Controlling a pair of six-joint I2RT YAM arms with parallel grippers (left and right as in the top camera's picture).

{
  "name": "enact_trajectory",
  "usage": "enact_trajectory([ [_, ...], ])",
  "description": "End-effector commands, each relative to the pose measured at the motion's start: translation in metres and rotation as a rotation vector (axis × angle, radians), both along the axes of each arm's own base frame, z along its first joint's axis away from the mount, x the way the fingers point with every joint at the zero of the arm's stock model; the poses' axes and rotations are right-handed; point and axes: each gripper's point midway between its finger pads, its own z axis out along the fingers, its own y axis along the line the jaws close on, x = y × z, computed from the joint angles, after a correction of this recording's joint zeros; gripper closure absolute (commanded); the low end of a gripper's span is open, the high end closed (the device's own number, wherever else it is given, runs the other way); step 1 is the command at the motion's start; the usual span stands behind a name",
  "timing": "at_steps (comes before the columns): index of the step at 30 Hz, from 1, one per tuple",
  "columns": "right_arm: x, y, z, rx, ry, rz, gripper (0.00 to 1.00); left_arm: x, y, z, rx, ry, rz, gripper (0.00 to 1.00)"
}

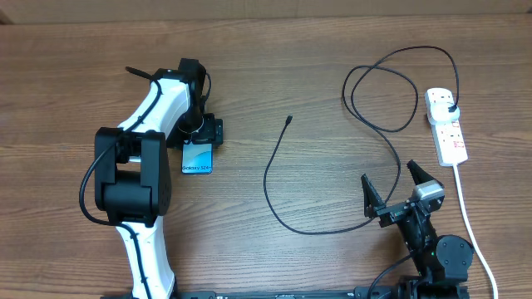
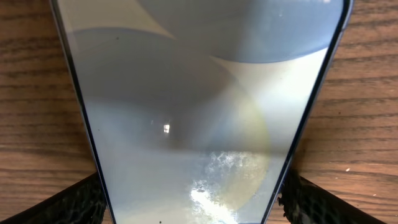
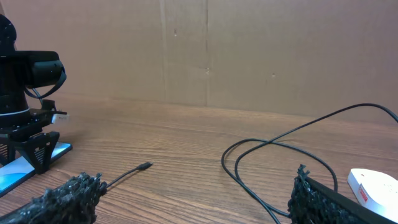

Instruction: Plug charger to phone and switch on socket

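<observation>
Overhead: left pincer [image 1: 200, 139] grips the phone [image 1: 198, 157] on the bench [image 1: 83, 50]; right pincer [image 1: 392, 187] gapes wide, near the charger [image 1: 267, 176]

Left wrist: fingers [image 2: 74, 202] touch both phone edges; hold it level

Right wrist: the connector tip [image 3: 144, 166] lies ahead; pinch just behind it

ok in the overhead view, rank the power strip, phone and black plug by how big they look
1. power strip
2. phone, partly hidden under the left gripper, so its place below the strip is unsure
3. black plug, clearly smallest
</observation>
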Motion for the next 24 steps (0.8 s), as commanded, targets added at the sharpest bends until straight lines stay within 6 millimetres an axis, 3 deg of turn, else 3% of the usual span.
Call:
enact_trajectory([
  [1,0.0001,0.0002,-0.0015,-0.001,-0.006,-0.001,0.00,-0.0111,-0.0052,-0.0101,-0.014,0.046,0.035,0.08],
  [24,0.0001,0.0002,-0.0015,-0.001,-0.006,-0.001,0.00,-0.0125,-0.0140,-0.0096,-0.061,0.056,0.085,0.08],
])
